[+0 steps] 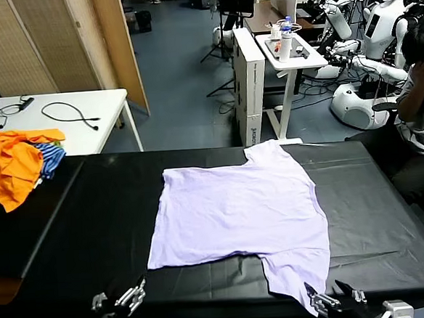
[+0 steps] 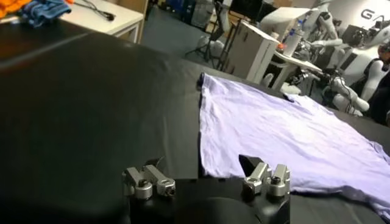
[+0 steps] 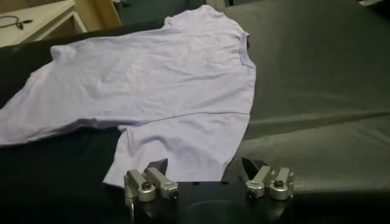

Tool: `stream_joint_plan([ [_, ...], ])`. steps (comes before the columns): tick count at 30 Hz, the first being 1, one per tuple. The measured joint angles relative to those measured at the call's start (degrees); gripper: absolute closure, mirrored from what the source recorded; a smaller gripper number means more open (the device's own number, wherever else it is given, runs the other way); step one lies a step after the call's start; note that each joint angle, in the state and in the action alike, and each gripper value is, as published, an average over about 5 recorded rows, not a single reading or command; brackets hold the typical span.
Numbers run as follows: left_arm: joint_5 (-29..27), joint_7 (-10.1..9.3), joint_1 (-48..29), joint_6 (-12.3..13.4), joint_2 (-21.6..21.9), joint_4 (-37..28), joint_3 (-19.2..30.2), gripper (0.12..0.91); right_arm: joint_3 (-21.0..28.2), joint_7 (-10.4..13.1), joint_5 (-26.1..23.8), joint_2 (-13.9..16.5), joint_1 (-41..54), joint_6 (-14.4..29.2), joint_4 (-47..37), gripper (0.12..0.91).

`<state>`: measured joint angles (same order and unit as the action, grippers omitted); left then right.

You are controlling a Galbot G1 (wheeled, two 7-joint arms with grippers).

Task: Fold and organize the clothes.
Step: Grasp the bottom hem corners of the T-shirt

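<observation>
While both arms sit low at the near edge of the black surface [image 1: 92,211], the lavender T-shirt [image 1: 237,208] lies spread flat ahead of them, plain face up, with its neckline toward the right side and its hem toward the left.

The left tool [image 1: 123,300] has its fingers spread apart and grasps nothing; it hovers over bare black cloth, and the shirt's near hem corner lies just ahead of it and slightly to its right, not touching. In the left wrist view, that tool [image 2: 207,182] shows the hem edge running away from a point close to its right finger.

The right tool [image 1: 337,299] is likewise released, with its fingers wide apart. The shirt's near sleeve hangs toward it, the sleeve's edge lying just ahead of the left finger; from the right wrist view, the right tool [image 3: 208,181] has the sleeve opening directly in front of the gap between its fingers, apart from them.

Far off beyond the left tool, a heap of orange and blue-striped garments [image 1: 16,162] rests at the surface's far left corner, well apart from the shirt.
</observation>
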<state>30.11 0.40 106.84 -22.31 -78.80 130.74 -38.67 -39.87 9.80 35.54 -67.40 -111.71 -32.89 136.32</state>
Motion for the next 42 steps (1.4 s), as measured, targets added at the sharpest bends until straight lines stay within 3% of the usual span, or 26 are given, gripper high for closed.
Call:
stream_joint_plan([
  [11,-1.52,-0.81,-3.63,0.30,0.39,-3.25,2.77,0.128,1.88,0.56,-2.19,-0.24,0.78,-0.10,-1.10,0.118],
  [14,-1.94,-0.87,-4.27,0.43,0.50,-4.04,3.45,0.169,2.20,0.68,-2.37,-0.29,0.89,-0.13,-1.32,0.127],
  [18,-2.35,-0.84,-4.53,0.67,0.41,-4.54,4.08,0.289,2.65,0.72,-2.60,-0.46,0.82,-0.10,-1.48,0.225],
  [21,-2.52,-0.83,-4.59,0.78,0.38,-4.79,4.23,0.424,2.82,0.72,-2.67,-0.69,0.80,-0.06,-1.65,0.304],
  [25,-3.30,-0.84,-4.76,0.78,0.34,-5.34,4.37,0.673,2.91,0.71,-2.67,-0.85,0.81,-0.04,-1.79,0.322],
  [28,-4.25,-0.84,-4.96,0.80,0.15,-5.96,4.60,0.796,2.86,0.65,-2.66,-0.86,0.80,-0.03,-1.83,0.323],
  [34,-5.08,-0.63,-5.08,0.99,-0.21,-6.67,5.37,0.841,2.83,0.48,-2.70,-0.99,0.88,-0.02,-2.09,0.349],
  [37,-5.12,-0.65,-5.39,1.06,-0.34,-6.84,5.64,0.869,2.91,0.50,-2.93,-1.05,0.82,-0.02,-2.25,0.457],
  [42,-5.15,-0.94,-5.10,1.23,-0.41,-6.31,5.66,0.884,3.24,1.16,-3.19,-1.08,0.41,-0.58,-1.66,0.765],
])
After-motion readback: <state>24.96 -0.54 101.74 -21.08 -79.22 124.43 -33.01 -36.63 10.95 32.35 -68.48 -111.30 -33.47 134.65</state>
